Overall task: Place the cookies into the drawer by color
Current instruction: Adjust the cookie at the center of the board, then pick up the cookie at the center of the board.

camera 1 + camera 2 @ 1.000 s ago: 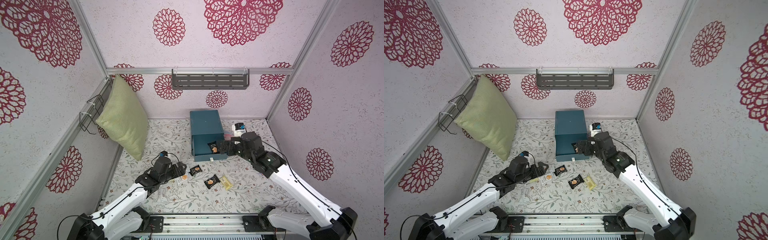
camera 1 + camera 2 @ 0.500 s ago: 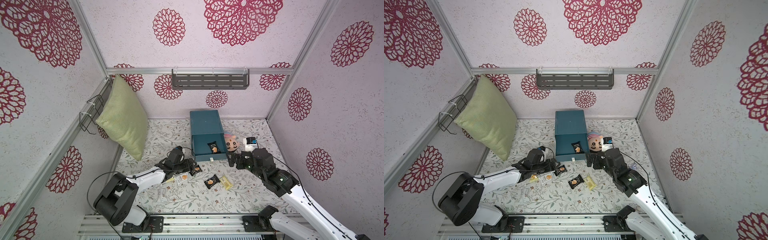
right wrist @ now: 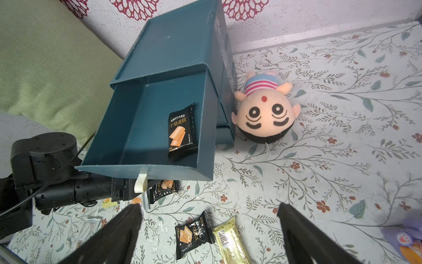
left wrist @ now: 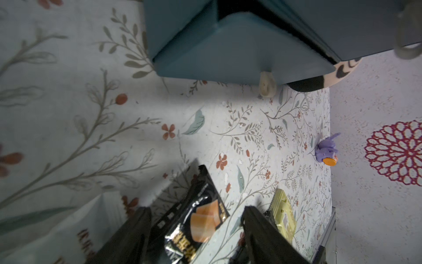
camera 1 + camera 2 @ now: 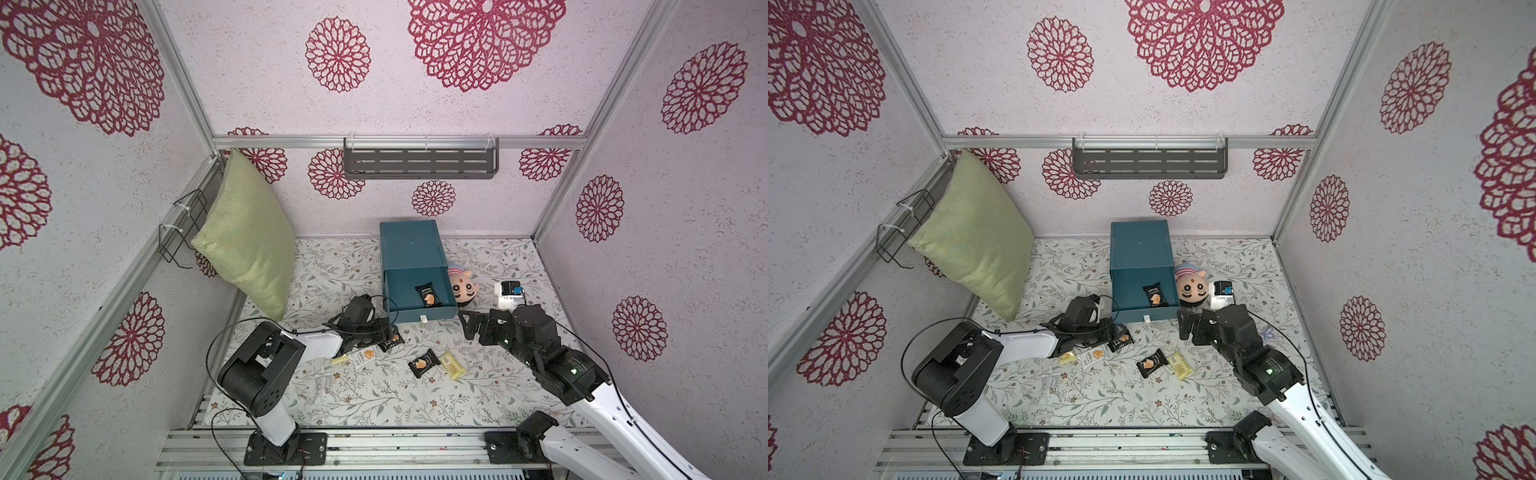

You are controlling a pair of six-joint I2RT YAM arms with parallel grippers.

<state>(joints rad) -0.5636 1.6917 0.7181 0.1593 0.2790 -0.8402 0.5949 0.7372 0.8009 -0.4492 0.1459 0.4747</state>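
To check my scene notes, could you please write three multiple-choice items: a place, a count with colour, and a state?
1. Where is the plush toy head relative to the teal chest? A on top of it; B beside it; C in its open drawer.
2. What lies in the open top drawer? A one black packet; B two yellow packets; C one white packet.
3. The right gripper is: A shut on a yellow packet; B open and empty; C shut on the drawer handle.
Answers: 1 B, it lies by the chest's side; 2 A, a single black packet shows inside; 3 B, its fingers stand wide apart, holding nothing.
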